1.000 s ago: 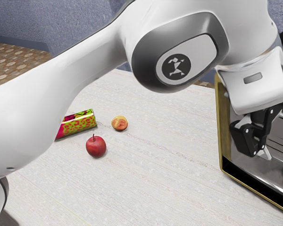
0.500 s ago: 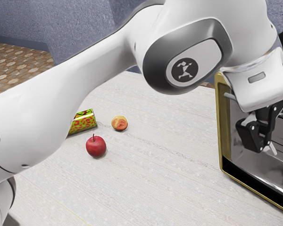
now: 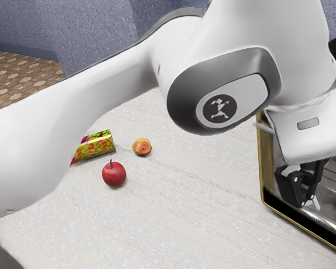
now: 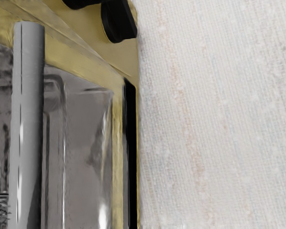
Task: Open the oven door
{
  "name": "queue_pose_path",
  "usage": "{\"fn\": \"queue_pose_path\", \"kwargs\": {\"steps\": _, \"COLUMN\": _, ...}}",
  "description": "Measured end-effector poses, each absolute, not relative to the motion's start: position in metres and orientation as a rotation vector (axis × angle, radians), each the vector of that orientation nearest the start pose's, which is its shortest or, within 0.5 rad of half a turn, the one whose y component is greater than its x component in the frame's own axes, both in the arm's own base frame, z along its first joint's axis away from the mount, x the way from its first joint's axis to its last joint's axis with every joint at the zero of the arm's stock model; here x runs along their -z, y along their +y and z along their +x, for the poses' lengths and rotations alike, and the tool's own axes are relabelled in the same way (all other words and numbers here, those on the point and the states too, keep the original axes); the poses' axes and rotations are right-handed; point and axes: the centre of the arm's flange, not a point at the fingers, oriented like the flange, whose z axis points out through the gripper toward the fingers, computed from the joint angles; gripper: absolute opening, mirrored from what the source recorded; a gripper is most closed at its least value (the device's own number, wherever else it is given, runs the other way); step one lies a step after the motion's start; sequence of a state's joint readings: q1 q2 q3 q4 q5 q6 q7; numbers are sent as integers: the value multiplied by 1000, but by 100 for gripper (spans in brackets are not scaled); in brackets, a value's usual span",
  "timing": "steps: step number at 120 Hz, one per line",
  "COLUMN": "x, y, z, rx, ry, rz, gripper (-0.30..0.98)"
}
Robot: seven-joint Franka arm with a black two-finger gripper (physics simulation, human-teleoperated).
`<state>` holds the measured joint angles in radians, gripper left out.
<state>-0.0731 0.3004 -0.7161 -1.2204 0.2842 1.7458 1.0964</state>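
Oven with a gold-coloured, squared frame is standing toward the exterior view's right, its glassy oven door facing the black pincer. Pincer is hanging before the glass, near the frame's lower corner; I cannot tell whether it is spread or pressed together. What the oven is holding, I cannot make out. On the pale, streaked table, a glossy red apple is sitting near a small orange-red round fruit, and a pink-and-green patterned oblong box is lying partly behind the white arm. Compared with the earlier frame, the pincer is hanging lower and the arm is covering less of the box; apple and fruit are keeping their places.

In the wrist view, a grey cylindrical handle is running across the door's glass, and black knobs are sitting on the gold-coloured frame beyond the pane.
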Motion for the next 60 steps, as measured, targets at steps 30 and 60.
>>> {"fn": "queue_pose_path", "kwargs": {"steps": 30, "x": -910, "y": -17, "z": 426, "rx": 663, "ry": 1322, "rz": -2433, "gripper": 64}}
{"fn": "queue_pose_path", "kwargs": {"steps": 60, "x": -694, "y": 49, "z": 589, "rx": 103, "ry": 1026, "rz": -2942, "gripper": 67}}
